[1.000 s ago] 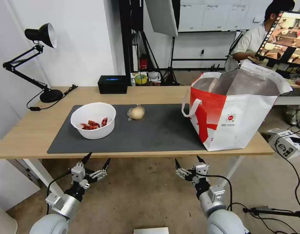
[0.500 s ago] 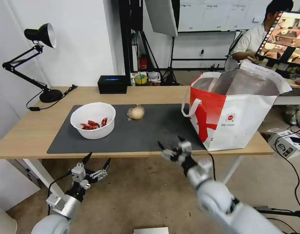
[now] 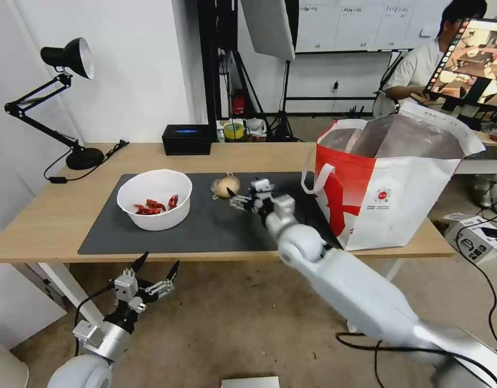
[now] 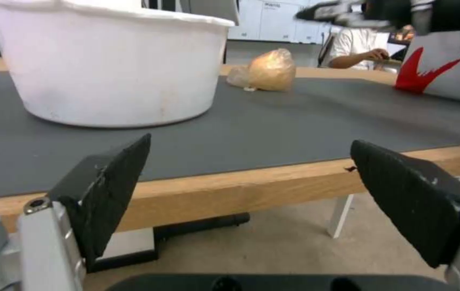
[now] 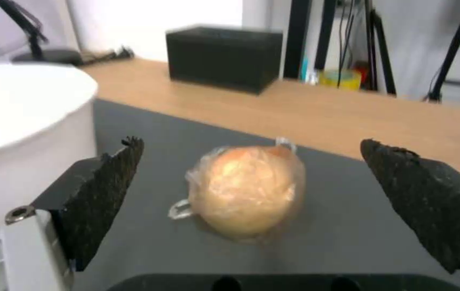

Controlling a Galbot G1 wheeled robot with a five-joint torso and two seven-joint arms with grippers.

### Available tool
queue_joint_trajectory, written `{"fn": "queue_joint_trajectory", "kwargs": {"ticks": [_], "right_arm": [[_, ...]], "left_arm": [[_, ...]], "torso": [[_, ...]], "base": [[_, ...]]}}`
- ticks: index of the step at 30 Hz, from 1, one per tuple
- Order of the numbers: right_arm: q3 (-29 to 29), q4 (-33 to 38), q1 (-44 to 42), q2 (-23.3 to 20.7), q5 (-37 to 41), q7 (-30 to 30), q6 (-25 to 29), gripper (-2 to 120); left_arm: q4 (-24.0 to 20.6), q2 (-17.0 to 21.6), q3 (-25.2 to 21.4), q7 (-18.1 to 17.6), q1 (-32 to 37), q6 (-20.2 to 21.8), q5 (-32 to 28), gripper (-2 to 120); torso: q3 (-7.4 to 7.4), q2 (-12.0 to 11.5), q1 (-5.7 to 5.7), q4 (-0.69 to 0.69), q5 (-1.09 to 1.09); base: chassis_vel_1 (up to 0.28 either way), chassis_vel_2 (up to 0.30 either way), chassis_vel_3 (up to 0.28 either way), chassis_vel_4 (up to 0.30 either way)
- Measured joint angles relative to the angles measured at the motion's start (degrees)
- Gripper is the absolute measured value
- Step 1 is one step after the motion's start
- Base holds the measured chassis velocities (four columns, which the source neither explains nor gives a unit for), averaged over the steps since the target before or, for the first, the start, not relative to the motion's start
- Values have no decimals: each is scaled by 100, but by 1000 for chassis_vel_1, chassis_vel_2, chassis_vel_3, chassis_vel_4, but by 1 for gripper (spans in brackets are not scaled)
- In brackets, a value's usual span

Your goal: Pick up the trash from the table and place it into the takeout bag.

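Right gripper point(image 3: 238, 198) out over the dark grey mat point(image 3: 216, 226) now, fingers spread wide, nothing between them, and the tan round bundle point(image 3: 225, 186) sits just beyond the tips, a touch to the far left of the claw. From the right wrist view that bundle point(image 5: 246, 190) lies square between the two black pads point(image 5: 106, 194), not touched by either, wrapped in clear film with a little knot at one side. Right arm is stretched long and low, running from the near right corner of the scene, across the table's point(image 3: 54, 215) near edge and up over the mat, wrist level with the bundle.

White round bowl point(image 3: 154, 199) stands on the left part of the mat, red scraps point(image 3: 151, 206) in the bottom, just left of the bundle. Takeout bag point(image 3: 388, 183) stands upright at the right end of the table, mouth open, foil lining showing, well clear of the claw.

Left gripper point(image 3: 151, 269) hangs below the near edge of the table, under the bowl's side of the mat, fingers apart and empty. Its wrist view looks along the tabletop: bowl point(image 4: 111, 64) close, bundle point(image 4: 270, 69) farther on.

Small black box point(image 3: 187, 139) at the far edge, black desk lamp point(image 3: 60, 102) at the far left.
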Motion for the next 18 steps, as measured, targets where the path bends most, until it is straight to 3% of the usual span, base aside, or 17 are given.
{"fn": "queue_joint_trajectory", "kwargs": {"ticks": [7, 18], "right_arm": [[-91, -1419, 595, 818, 47, -152, -236, 100], [-151, -2400, 1047, 1282, -12, -358, -254, 100]], "left_arm": [[67, 140, -67, 20, -14, -54, -119, 100], [15, 65, -74, 51, 56, -106, -65, 100]], "torso": [[0, 0, 0, 0, 1], [0, 0, -1, 0, 1]], "base": [[0, 0, 0, 0], [0, 0, 0, 0]]}}
